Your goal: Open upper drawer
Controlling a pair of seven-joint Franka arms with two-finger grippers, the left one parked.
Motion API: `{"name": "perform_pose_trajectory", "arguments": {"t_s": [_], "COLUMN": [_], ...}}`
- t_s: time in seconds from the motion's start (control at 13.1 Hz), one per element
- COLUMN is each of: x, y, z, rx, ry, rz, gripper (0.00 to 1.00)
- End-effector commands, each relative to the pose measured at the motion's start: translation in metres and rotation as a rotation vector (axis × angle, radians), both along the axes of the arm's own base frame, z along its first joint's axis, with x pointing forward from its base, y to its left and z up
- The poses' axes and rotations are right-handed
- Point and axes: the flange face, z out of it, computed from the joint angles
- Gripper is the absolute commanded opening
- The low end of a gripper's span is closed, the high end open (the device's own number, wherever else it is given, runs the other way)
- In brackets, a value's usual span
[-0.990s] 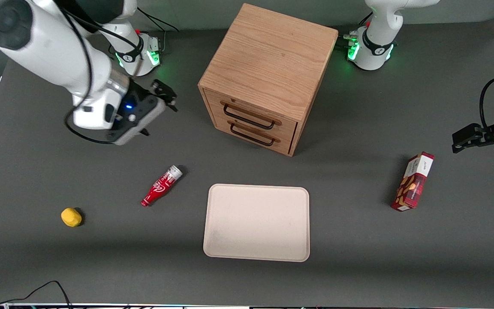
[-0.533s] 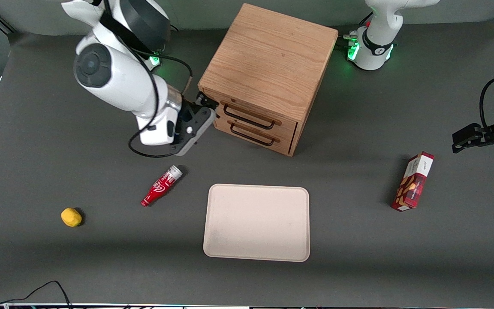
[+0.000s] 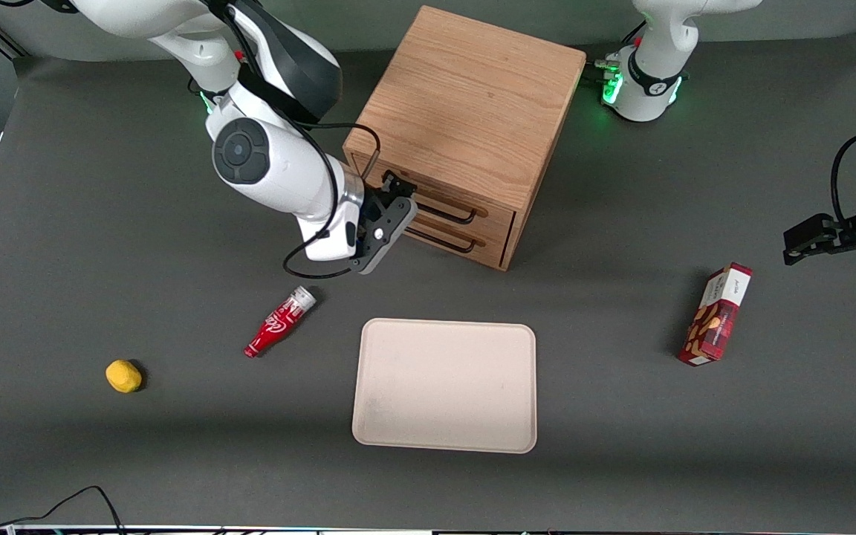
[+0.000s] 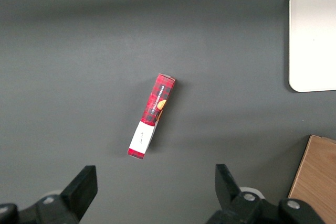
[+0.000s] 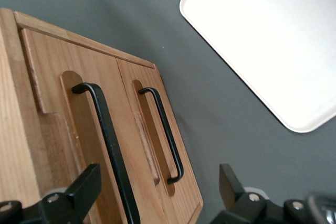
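Note:
The wooden cabinet [image 3: 465,104] stands on the grey table with both drawers shut. The upper drawer [image 3: 498,213] has a black bar handle [image 3: 452,216]; the lower drawer's handle [image 3: 449,244] runs just below it. My right gripper [image 3: 397,199] is open, right in front of the drawer fronts at the handles' end toward the working arm. In the right wrist view the open gripper [image 5: 156,195] straddles both fronts: the upper drawer's handle [image 5: 106,145] lies close to one finger [image 5: 79,190], and the lower drawer's handle [image 5: 167,132] sits between the fingers. Nothing is held.
A cream tray [image 3: 444,385] lies nearer the front camera than the cabinet. A red bottle [image 3: 279,322] and a yellow lump [image 3: 123,375] lie toward the working arm's end. A red box [image 3: 715,314] lies toward the parked arm's end; it also shows in the left wrist view [image 4: 152,115].
My right arm has swung from the working arm's end of the table to the cabinet. The gripper now sits in front of the drawer fronts. The drawers have not moved.

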Motion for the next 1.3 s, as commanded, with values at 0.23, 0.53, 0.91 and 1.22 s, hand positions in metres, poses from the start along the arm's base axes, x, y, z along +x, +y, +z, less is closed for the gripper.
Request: {"name": "perform_pose_trajectory", "arguments": {"t_s": [0.23, 0.53, 0.91, 1.22], "x": [-0.017, -0.030, -0.030, -0.008], "y": [0.009, 0.020, 0.019, -0.005], "z": [-0.030, -0.043, -0.054, -0.052], "rx": [0.010, 0.025, 0.032, 0.042], "ry": [0.027, 0.026, 0.012, -0.030], "rz": [0.020, 0.028, 0.034, 0.077], "gripper": [1.00, 1.00, 1.00, 1.00]}}
